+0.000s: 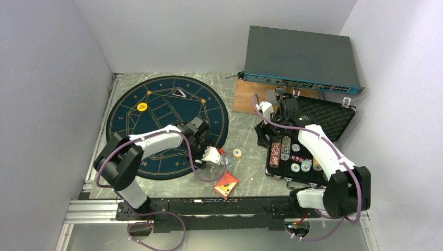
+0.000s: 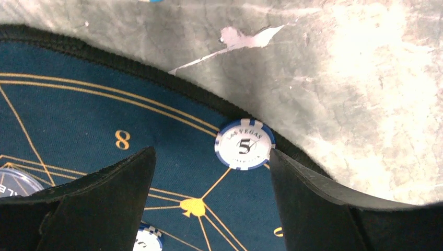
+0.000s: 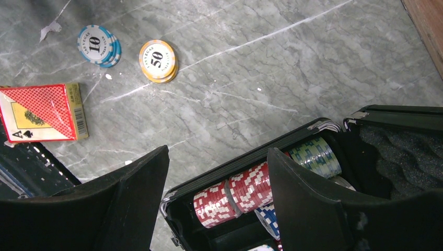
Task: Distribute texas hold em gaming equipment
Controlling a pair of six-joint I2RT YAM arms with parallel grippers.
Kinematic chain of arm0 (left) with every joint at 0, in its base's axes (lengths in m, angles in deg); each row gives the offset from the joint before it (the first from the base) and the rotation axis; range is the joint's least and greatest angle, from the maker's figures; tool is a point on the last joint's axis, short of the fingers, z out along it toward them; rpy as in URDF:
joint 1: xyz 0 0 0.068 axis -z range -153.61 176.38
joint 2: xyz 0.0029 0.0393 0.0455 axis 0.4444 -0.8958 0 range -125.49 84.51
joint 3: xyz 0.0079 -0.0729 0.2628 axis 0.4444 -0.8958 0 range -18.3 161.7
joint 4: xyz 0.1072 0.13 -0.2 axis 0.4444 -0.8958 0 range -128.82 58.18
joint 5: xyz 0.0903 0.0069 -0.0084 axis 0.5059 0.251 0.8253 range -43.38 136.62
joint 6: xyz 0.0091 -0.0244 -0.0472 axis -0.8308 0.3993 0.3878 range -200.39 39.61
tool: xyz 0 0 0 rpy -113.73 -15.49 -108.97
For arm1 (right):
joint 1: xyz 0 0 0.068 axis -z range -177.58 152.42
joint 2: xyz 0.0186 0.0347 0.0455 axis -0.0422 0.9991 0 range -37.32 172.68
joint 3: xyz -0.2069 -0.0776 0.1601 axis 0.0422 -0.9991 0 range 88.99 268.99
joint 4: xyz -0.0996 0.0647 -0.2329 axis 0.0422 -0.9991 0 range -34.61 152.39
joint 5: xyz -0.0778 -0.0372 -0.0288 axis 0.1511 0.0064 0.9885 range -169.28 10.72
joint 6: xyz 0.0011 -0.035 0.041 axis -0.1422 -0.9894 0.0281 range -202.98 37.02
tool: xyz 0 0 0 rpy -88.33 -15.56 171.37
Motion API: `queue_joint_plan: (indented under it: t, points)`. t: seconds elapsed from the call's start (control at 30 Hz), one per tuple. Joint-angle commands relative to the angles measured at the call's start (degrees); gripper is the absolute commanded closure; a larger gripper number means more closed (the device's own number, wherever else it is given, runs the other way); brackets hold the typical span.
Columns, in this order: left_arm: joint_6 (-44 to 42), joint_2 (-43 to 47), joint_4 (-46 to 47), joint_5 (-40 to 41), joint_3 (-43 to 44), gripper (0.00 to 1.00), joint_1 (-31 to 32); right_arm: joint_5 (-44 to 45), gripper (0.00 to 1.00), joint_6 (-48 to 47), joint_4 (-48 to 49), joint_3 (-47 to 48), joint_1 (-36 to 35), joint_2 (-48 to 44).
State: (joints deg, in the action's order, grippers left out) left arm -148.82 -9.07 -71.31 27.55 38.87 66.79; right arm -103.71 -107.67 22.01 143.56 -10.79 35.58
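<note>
We judge the step in hand to be dealing chips out onto the mat (image 2: 78,120). The left hand (image 2: 210,157) hangs low over the mat's rim on the side nearest the case, about midway along the tabletop (image 2: 339,78) and toward its near edge. Its fingers stand wide apart and grip nothing. The 5 chip (image 2: 244,145) lies flat and free on the mat, right at the rim. It sits between the two fingers but well over toward one of them, almost at its tip, and we cannot tell whether they touch.

The next move calls for the left hand to close on the 5 chip, with no sideways drift that could flick the chip off the rim onto the bare tabletop.

The right hand (image 3: 218,151) hovers over the far-left corner of the case's chip tray by the right edge, fingers apart and empty. The red chips (image 3: 237,193) stand in a row just below it — likely the next pick, which needs a descent squarely over the row.

On bare tabletop between mat and case lie the 10 chip (image 3: 98,45) and the 50 chip (image 3: 157,60), near each other. The card box (image 3: 42,111) rests closer to the near edge — all apparently not yet dealt out.
</note>
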Motion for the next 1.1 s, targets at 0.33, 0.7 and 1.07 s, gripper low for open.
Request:
queue_joint_plan:
  t: [0.33, 0.7, 1.07]
  points:
    - [2.57, 0.49, 3.97, 1.00, -4.60, 0.28, 3.89, -1.31, 0.27, -1.05, 1.53, -0.24, 0.27, -0.89]
    - [3.49, 0.92, 5.44, 2.61, -4.92, 0.48, 3.05, -1.08, 0.28, -1.07, 1.62, -0.34, 0.20, -1.31]
    - [4.45, -0.89, 0.51, -0.91, 4.94, 0.58, -0.96, -0.93, 0.28, -1.05, 1.71, -0.60, 0.20, -1.45]
